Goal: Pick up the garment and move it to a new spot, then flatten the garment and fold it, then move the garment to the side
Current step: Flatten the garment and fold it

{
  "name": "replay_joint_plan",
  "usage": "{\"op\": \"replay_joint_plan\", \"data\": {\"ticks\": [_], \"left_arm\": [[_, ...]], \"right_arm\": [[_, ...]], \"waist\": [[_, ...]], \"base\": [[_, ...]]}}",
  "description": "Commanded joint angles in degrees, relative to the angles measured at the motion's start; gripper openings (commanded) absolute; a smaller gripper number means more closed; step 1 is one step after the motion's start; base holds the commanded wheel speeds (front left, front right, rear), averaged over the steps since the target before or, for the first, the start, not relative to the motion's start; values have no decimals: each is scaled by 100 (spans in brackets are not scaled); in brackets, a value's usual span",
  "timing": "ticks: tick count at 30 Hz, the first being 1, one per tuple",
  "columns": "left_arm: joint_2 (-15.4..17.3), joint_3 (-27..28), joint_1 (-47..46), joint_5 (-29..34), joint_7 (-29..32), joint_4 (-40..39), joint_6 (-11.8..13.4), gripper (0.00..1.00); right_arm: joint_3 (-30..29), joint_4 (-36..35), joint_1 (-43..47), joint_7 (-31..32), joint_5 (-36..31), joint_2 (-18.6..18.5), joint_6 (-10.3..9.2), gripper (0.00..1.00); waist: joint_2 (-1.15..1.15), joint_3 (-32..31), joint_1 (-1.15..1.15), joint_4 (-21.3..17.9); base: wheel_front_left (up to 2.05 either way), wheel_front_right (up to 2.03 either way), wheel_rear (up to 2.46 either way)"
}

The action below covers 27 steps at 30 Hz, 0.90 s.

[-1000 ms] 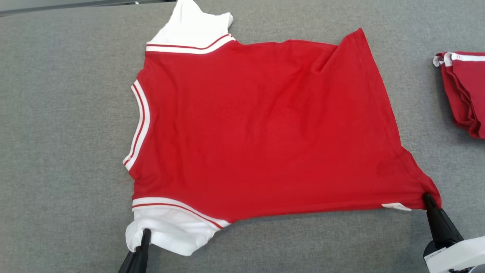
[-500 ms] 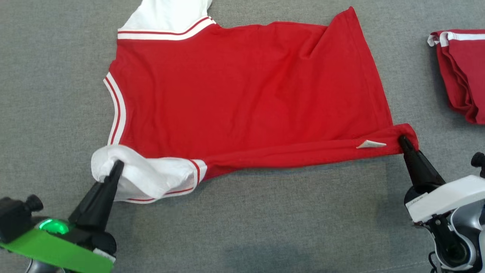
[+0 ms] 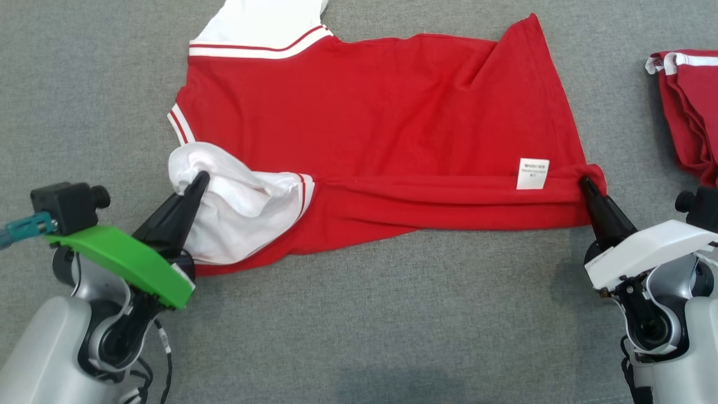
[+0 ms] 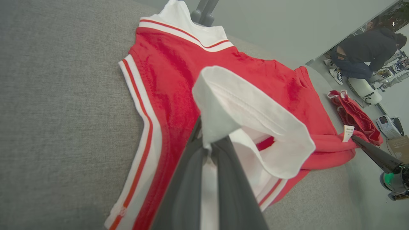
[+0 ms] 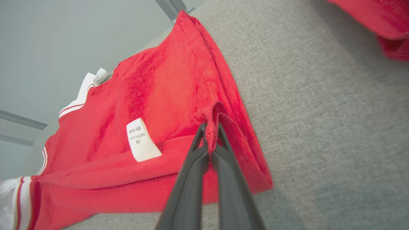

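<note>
The garment (image 3: 370, 118) is a red T-shirt with white sleeves and red-and-white trim, spread on the grey cloth table (image 3: 392, 314). Its near edge is lifted and rolled back over the body, showing a white care label (image 3: 532, 173). My left gripper (image 3: 199, 180) is shut on the near white sleeve (image 4: 255, 111), which hangs bunched over its fingers (image 4: 204, 179). My right gripper (image 3: 584, 182) is shut on the garment's near hem corner (image 5: 212, 124), and the label (image 5: 140, 140) lies just beside it.
A second red garment (image 3: 690, 118) with white trim lies folded at the table's right edge. Bare grey table surface (image 5: 319, 111) stretches in front of and left of the shirt. A crouching person (image 4: 367, 54) shows beyond the table in the left wrist view.
Both grippers have carried the near edge further up and over the shirt's body. The fold is deeper, the care label has flipped face up, and the white sleeve now lies over the red front.
</note>
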Motion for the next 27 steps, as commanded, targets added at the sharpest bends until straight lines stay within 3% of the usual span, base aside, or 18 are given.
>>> {"op": "replay_joint_plan", "data": {"ticks": [1, 2, 3, 4, 5, 11, 17, 19, 27], "left_arm": [[-81, -80, -286, 28, -11, 218, -71, 6], [-71, -141, -365, 88, -2, 330, -85, 30], [-72, -191, -447, 147, -36, 424, -113, 47], [-105, -220, -521, 184, -87, 499, -119, 81], [-142, -243, -598, 203, -162, 570, -142, 100], [-238, -312, -793, 130, -513, 721, -198, 100], [7, -692, -999, 178, -1169, 627, -214, 100], [180, -644, -682, 12, -1297, 627, -212, 100], [675, -382, 1011, -350, -1239, -401, 568, 100]], "right_arm": [[-5, 127, -157, -119, -63, -19, 0, 100], [-7, 160, -209, -199, -125, -20, 0, 100], [-10, 203, -257, -264, -133, -19, 0, 100], [7, 227, -289, -330, -131, -17, 0, 100], [19, 226, -314, -414, -139, -16, 1, 100], [24, 100, -237, -753, -148, -18, 1, 100], [158, -455, 300, -733, -318, -19, 1, 100], [373, -757, 523, -655, -729, -18, 1, 100], [782, -965, 662, -509, -1773, -376, 1, 100]], "waist": [[14, -8, 0, -2], [14, -13, 0, -1], [14, -13, 0, -2], [14, -16, 0, -2], [14, -21, 0, -1], [14, -16, 0, 13], [14, 41, 0, 51], [14, 41, 0, -58], [14, 126, 0, -137]], "base": [[0, 0, 0], [0, 0, 0], [0, 0, 0], [0, 0, 0], [0, 0, 0], [0, 0, 0], [0, 0, 0], [0, 0, 0], [0, 0, 0]]}}
